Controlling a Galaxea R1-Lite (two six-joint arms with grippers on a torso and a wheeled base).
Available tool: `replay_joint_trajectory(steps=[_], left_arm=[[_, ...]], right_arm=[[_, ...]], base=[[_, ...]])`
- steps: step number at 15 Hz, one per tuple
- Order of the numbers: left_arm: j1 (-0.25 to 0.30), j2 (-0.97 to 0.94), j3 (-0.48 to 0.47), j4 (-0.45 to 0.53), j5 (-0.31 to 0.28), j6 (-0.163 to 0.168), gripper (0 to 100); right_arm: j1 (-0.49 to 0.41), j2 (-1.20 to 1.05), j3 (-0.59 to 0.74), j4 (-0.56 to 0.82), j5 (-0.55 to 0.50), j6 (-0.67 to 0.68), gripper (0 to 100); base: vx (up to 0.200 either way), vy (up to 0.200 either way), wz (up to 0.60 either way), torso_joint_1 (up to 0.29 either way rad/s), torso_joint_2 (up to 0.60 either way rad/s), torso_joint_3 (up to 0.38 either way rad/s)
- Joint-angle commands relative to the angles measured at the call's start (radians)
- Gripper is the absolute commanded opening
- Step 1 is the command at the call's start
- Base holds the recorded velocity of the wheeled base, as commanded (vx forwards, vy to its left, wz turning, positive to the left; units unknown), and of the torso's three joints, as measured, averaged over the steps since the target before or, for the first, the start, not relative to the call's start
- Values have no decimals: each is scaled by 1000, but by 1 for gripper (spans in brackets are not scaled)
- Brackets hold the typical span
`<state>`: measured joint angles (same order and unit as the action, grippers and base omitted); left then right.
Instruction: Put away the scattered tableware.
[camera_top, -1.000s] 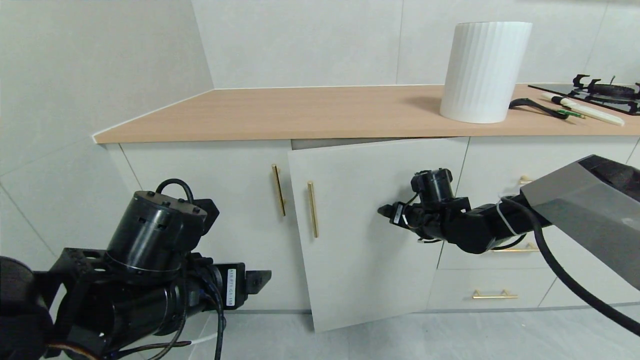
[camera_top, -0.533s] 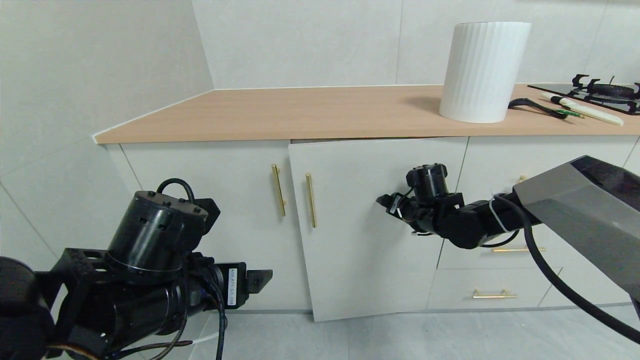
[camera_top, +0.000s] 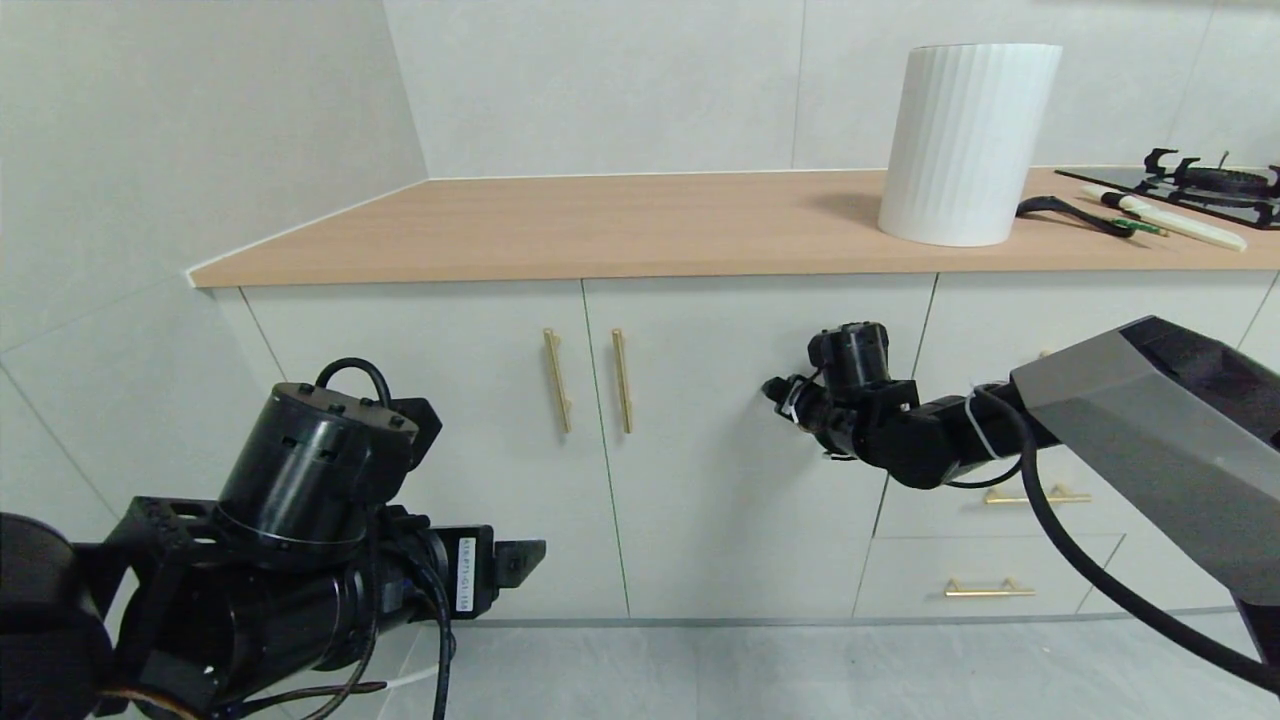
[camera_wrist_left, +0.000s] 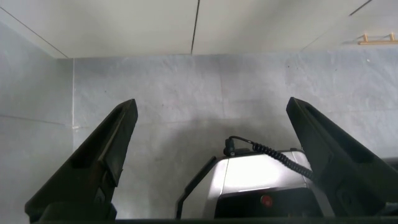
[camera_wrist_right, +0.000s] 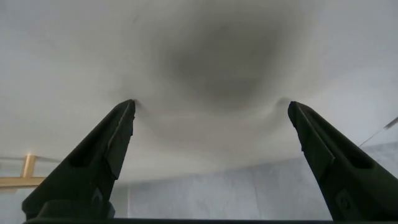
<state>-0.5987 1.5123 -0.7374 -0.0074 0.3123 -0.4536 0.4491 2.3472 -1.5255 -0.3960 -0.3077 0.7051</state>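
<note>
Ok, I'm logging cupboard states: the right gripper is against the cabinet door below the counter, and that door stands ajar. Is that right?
Not quite. The cabinet door is shut, flush with the door beside it, as the head view shows. The right gripper is indeed against it, below the counter.

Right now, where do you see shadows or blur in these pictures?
Head view: the white canister throws a soft shadow leftward on the countertop. Right wrist view: a dark, blurry patch lies on the cupboard door ahead of the open right gripper.
</note>
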Motion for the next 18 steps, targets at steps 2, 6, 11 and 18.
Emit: replay_joint_trajectory(steps=[2, 6, 11, 18], left_arm=[[0, 2, 0, 0, 1, 0, 100], [0, 2, 0, 0, 1, 0, 100], [2, -9, 0, 0, 1, 0, 100], [46, -236, 15, 0, 8, 39, 100]], right_arm=[[-9, 15, -15, -4, -5, 1, 100], [13, -86, 107, 5, 48, -3, 100], [25, -306, 378, -3, 361, -133, 100], [31, -677, 602, -4, 182, -314, 100]], base=[[0, 0, 0, 0, 0, 0], [0, 0, 0, 0, 0, 0], [0, 0, 0, 0, 0, 0], [0, 0, 0, 0, 0, 0]])
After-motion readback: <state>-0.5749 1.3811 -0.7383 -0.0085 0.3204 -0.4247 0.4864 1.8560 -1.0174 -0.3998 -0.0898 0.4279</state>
